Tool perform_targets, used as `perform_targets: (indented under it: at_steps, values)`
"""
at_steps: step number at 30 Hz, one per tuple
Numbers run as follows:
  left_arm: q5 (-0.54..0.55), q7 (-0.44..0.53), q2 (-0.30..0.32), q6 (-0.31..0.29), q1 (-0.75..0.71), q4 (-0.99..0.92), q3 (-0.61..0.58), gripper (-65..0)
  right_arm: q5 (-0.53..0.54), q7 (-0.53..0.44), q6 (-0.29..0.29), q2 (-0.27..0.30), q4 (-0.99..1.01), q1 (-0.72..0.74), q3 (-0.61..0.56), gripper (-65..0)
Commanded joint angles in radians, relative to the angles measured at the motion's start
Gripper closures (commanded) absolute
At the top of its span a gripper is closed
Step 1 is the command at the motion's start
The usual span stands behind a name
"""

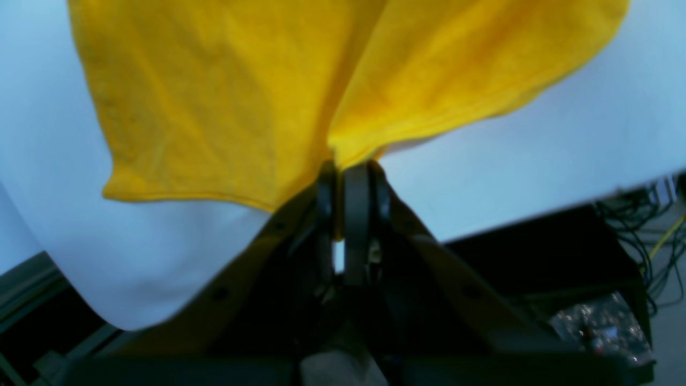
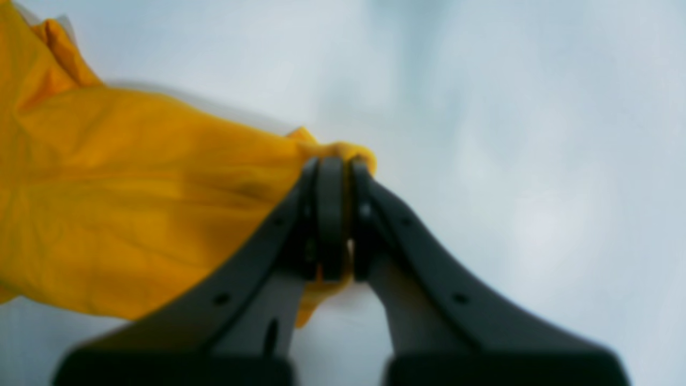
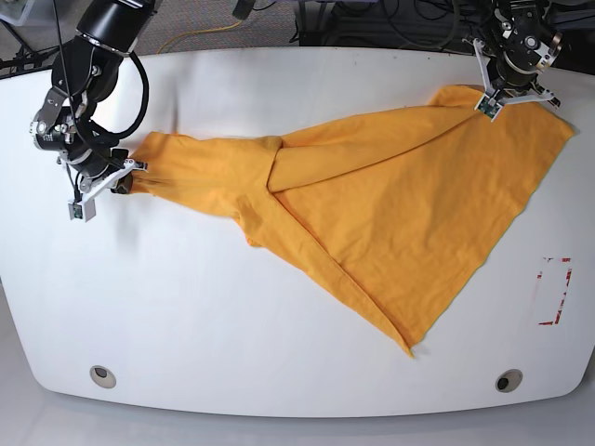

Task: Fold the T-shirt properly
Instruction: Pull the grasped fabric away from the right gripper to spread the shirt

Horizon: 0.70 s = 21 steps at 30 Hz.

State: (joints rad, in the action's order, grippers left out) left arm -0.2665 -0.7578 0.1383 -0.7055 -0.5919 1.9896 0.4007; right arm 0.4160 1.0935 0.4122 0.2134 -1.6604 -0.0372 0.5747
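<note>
The T-shirt (image 3: 372, 204) lies stretched across the white table (image 3: 232, 353), partly folded over itself, from the far right corner to the left side. The left pincer (image 1: 343, 171) is clenched on its edge, and the right pincer (image 2: 335, 163) grips a bunched end

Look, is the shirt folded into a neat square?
No, the shirt lies stretched in a long slanted shape across the table, pulled between both claws.

Orange-yellow T-shirt (image 3: 372, 204) lies spread, stretched diagonally across the white desk (image 3: 232, 325). Wrinkled, one flap folded over the middle. Both far ends pinched.
</note>
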Motion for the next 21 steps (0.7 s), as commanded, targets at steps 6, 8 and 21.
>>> perform_targets:
  at_steps: [6,8,21]
  values:
    - [0.002,0.008,-0.022,0.007,-0.006,0.021,0.005,-9.7,0.008,-0.019,0.004,0.019,-0.017,0.003,0.003,0.0]
    - [0.002,0.008,-0.022,0.007,-0.007,0.023,0.004,-17.8,0.008,-0.019,0.011,0.016,-0.017,0.003,0.003,0.0]
    - [0.290,0.004,-0.018,0.007,0.108,0.023,0.162,-40.6,0.008,-0.019,0.052,0.011,-0.017,-0.014,0.008,0.0]
